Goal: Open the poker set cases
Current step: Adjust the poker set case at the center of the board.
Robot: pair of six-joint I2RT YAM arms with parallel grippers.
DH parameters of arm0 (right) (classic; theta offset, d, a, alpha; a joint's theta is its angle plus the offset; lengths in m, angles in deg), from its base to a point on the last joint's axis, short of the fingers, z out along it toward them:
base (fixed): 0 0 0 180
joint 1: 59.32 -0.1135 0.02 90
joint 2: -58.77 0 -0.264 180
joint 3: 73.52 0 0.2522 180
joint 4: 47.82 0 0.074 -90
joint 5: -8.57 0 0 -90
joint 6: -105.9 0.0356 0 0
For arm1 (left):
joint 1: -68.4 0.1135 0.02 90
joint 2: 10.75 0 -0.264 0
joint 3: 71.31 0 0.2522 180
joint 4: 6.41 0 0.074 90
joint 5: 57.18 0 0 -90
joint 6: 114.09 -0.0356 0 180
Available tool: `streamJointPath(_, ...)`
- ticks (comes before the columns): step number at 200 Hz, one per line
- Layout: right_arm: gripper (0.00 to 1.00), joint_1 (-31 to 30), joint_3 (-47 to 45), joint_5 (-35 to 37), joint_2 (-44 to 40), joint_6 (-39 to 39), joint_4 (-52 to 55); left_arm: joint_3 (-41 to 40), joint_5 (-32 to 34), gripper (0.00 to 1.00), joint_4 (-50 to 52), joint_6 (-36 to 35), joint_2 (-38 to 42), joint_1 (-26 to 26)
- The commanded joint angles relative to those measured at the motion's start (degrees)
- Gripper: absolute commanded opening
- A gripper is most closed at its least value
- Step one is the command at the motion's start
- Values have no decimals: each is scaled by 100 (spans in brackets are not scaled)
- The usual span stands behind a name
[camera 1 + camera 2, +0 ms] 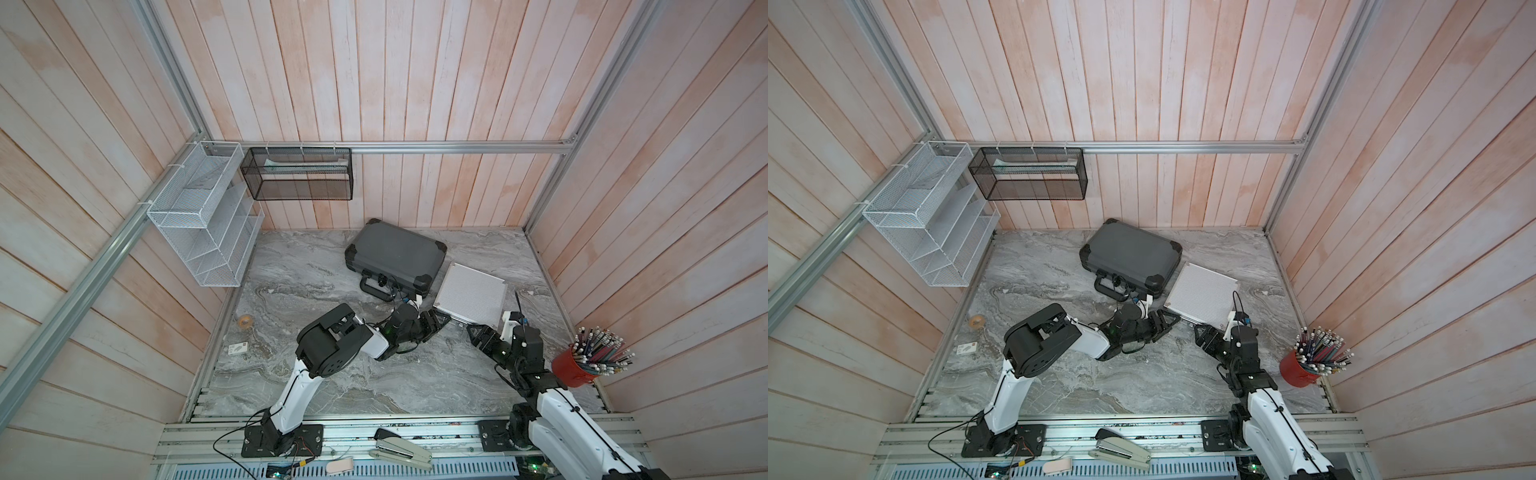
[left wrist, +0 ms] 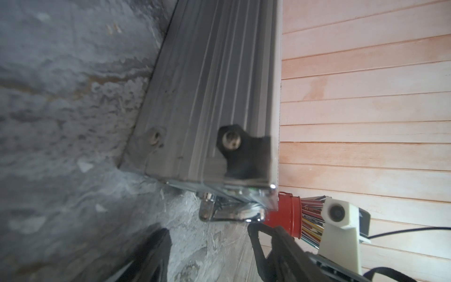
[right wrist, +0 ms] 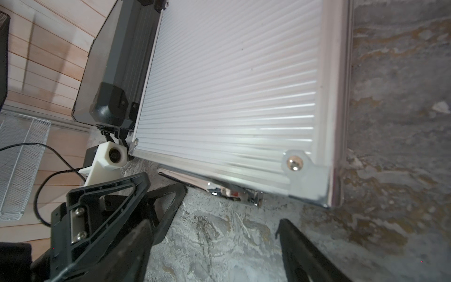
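Observation:
Two poker set cases lie shut on the marble table. The larger dark grey case (image 1: 395,255) (image 1: 1131,253) sits at the back, with its black handle (image 1: 374,286) facing the front. The ribbed silver case (image 1: 471,297) (image 1: 1202,295) (image 3: 231,85) lies to its right, its metal handle (image 3: 219,190) (image 2: 229,214) on the front edge. My left gripper (image 1: 442,321) (image 2: 207,239) is open just off the silver case's front left corner. My right gripper (image 1: 473,330) (image 3: 212,236) is open in front of that handle. Neither touches the case.
A red cup of pencils (image 1: 575,368) stands at the right edge, close to my right arm. A tape roll (image 1: 245,321) and a small card (image 1: 237,348) lie at the left. White (image 1: 199,220) and black (image 1: 297,174) mesh baskets hang on the walls. A stapler (image 1: 399,451) lies on the front rail.

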Motion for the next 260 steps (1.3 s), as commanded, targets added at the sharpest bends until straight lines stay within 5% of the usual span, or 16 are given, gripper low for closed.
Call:
streamJointPath(1, 82, -46, 187, 50, 97, -291, -148, -69, -11, 70, 54, 21, 21, 58)
streamJointPath(260, 83, -1088, 405, 257, 688, -930, 11, 17, -226, 71, -274, 344, -280, 66)
